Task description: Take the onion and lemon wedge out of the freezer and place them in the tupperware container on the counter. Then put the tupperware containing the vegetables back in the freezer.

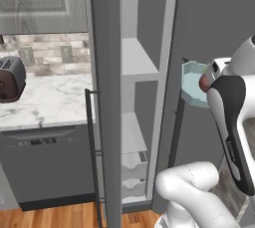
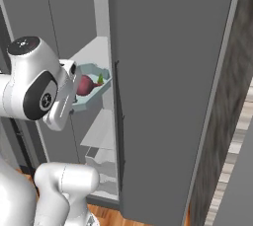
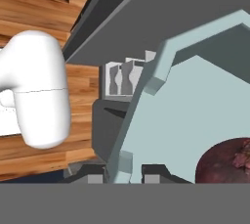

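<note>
Carrying the tupperware container (image 2: 89, 94) toward the freezer (image 1: 144, 97), gripper (image 3: 124, 173) clenched on its near rim, one finger either side of the wall. Holding the tray roughly level, extending straight ahead of the gripper, still outside the open doorway. Cradling the onion (image 2: 85, 86) just beyond the gripper on the tray floor, with the lemon wedge (image 2: 100, 78) farther out, past the onion. Facing a white inner shelf (image 1: 137, 57) ahead of the tray's far edge; likely needing a forward push to seat it there.
</note>
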Robot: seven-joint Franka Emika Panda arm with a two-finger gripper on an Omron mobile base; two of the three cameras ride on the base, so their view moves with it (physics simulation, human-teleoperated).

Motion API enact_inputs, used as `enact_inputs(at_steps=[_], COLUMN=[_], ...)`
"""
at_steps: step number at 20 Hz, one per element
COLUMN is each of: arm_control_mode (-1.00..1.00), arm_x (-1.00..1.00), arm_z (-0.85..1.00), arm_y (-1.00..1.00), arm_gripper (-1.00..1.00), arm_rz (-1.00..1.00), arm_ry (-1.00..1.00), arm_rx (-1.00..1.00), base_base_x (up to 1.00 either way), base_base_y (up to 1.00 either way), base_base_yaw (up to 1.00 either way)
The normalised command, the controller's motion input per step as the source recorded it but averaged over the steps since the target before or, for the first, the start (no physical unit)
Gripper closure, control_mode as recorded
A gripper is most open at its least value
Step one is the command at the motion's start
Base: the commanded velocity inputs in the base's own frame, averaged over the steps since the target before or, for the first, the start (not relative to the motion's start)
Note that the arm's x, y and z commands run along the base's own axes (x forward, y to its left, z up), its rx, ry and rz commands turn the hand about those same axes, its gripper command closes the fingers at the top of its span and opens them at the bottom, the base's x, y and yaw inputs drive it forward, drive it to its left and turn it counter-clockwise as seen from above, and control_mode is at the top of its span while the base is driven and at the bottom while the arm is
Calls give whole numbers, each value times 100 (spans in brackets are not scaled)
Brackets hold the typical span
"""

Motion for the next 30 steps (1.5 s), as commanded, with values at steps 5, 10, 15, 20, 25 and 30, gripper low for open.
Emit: enact_inputs(at_steps=[5,10,15,20,25,30], arm_control_mode=[-100,-100,-100,-100,-100,-100], arm_x=[0,2,11,6,0,6], arm_z=[3,16,13,0,0,0], arm_y=[9,10,9,22,26,23], arm_gripper=[100,100,100,100,100,100], arm_rz=[0,0,3,9,15,18], arm_ry=[-9,-5,0,0,0,0], arm_rx=[0,0,0,0,-3,-5], base_base_x=[0,0,0,0,0,0], base_base_y=[0,0,0,0,0,0], base_base_yaw=[0,0,0,0,0,0])
